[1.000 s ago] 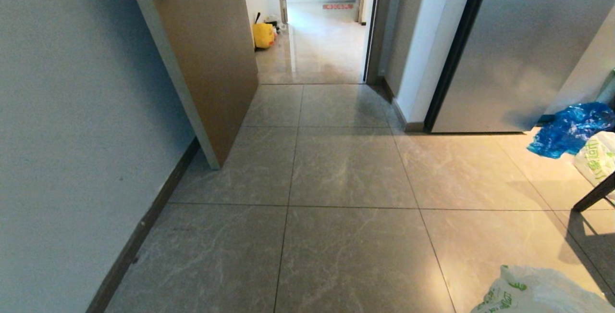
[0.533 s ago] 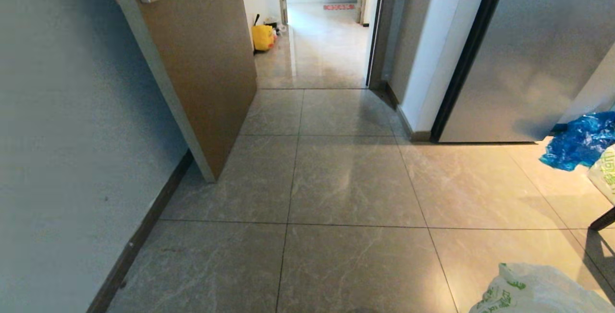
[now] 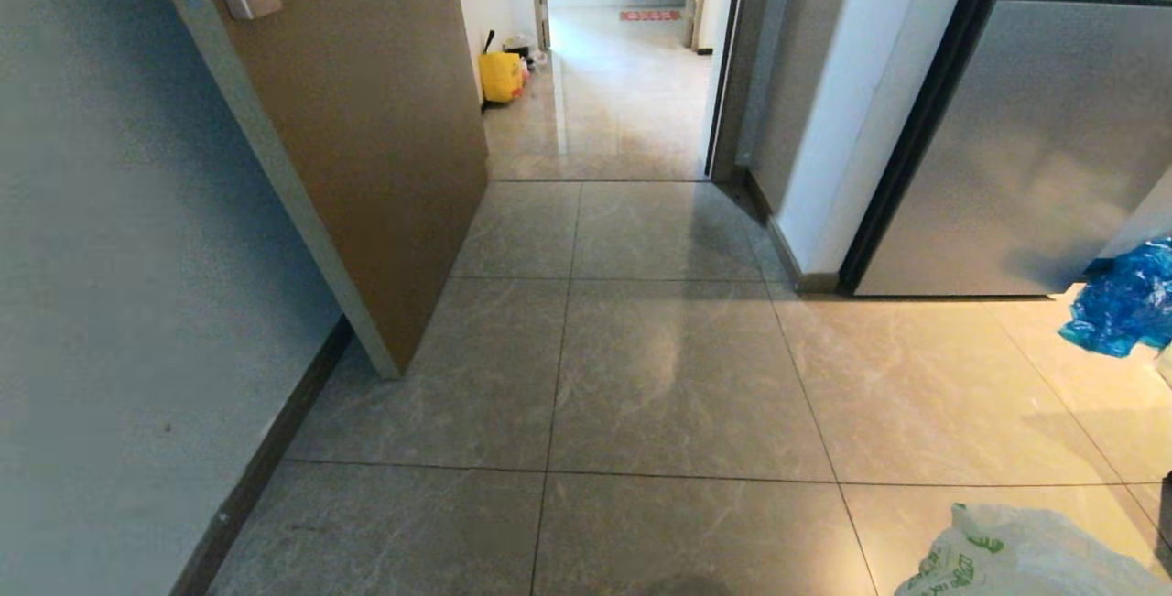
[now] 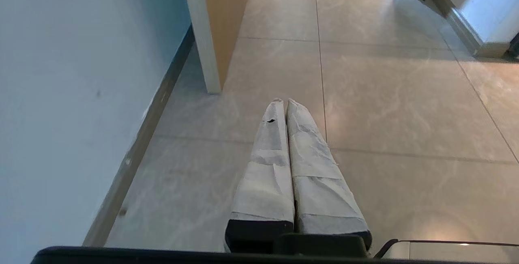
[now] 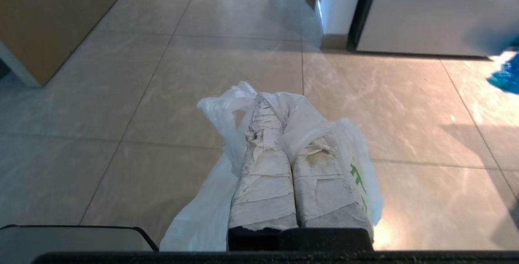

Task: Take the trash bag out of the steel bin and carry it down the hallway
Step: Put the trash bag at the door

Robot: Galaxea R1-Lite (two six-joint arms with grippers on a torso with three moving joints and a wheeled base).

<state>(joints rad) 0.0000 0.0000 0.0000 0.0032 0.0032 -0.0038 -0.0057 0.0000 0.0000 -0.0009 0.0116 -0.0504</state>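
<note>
Low at the robot's right: bag (image 5: pixel 308 122), white, crinkly, green print, bunched over right gripper (image 5: pixel 269 112) pinching it | left gripper (image 4: pixel 284 104) pressed together, holding nothing | ahead: hallway (image 3: pixel 613 102) past open door (image 3: pixel 366 138) | blue bag (image 3: pixel 1122 298) at right.
</note>
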